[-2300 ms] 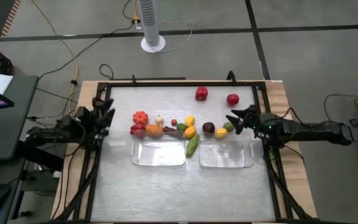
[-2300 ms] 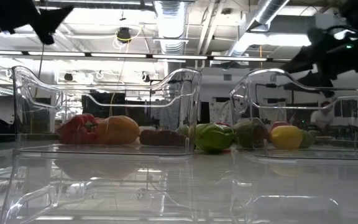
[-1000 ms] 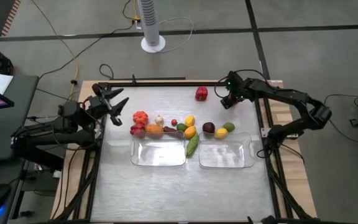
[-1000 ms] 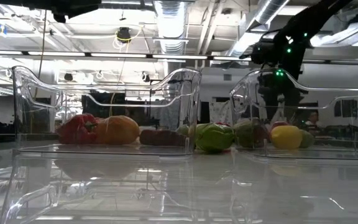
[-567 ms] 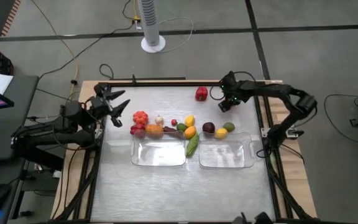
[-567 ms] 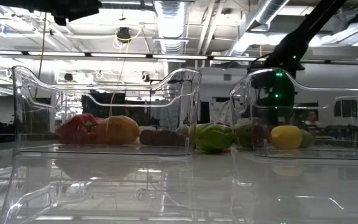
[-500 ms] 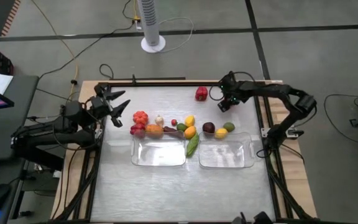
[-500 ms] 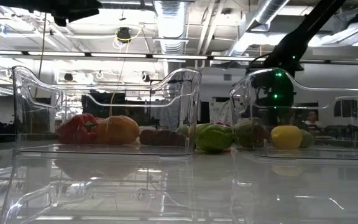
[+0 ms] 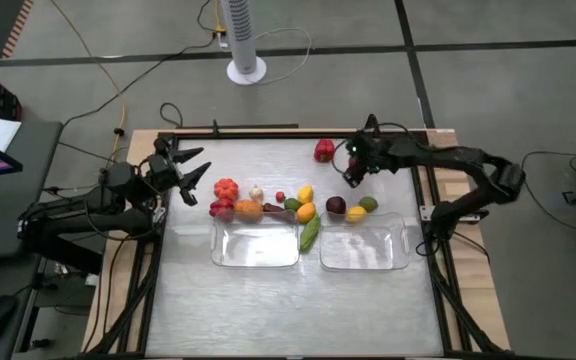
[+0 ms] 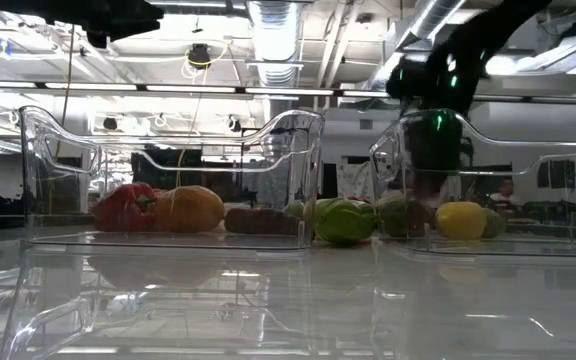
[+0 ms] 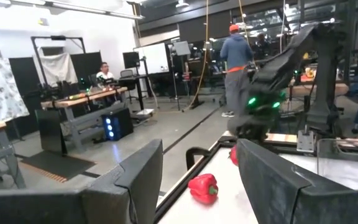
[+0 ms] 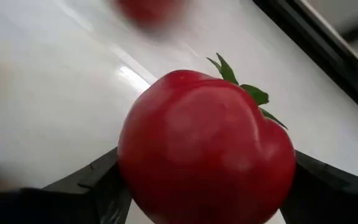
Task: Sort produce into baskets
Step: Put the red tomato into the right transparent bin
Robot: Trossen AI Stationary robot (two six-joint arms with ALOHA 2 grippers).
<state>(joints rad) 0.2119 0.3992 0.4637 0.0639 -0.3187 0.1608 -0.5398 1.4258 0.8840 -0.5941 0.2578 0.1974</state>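
Filling the right wrist view, a red tomato (image 12: 207, 149) sat clamped between the right gripper (image 9: 352, 175) fingers above the table's far side near a red pepper (image 9: 324, 151), while the left gripper (image 9: 194, 171) hovered spread wide, empty, at the left edge.

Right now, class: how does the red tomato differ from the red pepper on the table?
The tomato is round and smooth, clamped in the right gripper; the red pepper is lobed and lies free on the table near its far edge. The tomato shows green leaves; the pepper's green stem is short. Both are red.
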